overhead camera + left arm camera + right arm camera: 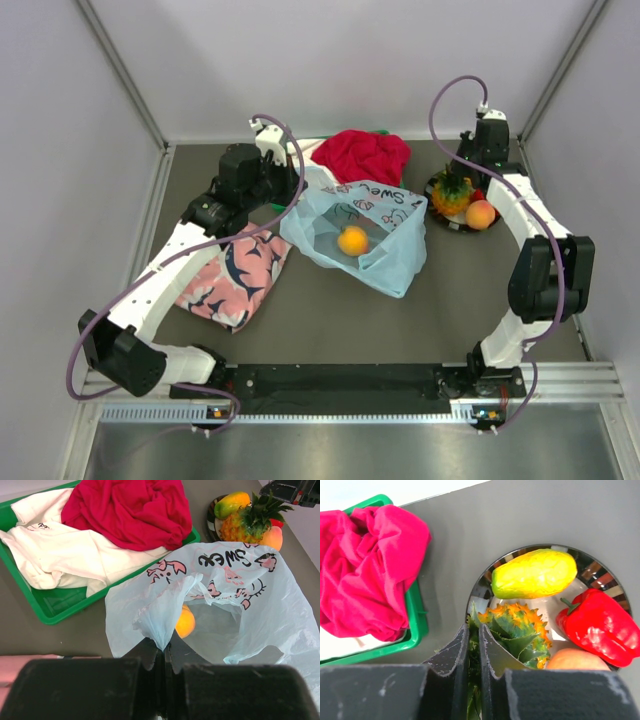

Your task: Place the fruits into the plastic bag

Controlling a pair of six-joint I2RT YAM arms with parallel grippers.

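Left fingers (163,660), fully closed, pinched the rim of the plastic bag (260,595). The bag was a thin, limp, light-blue film printed with pink cartoon animals, lying open on the tabletop (330,320) with one orange fruit (185,622) inside. Right fingers (474,655), nearly closed, gripped the leafy crown of the pineapple (520,630) on the plate (485,587). Its rigid, rough body probably offered a surer hold than the crown.

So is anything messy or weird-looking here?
Nothing is spilled or broken. The red cloth bulges over the rim of the green tray, and the pink shark cloth lies crumpled beside the left arm. The left gripper pinches the plastic bag; the right gripper pinches the pineapple.
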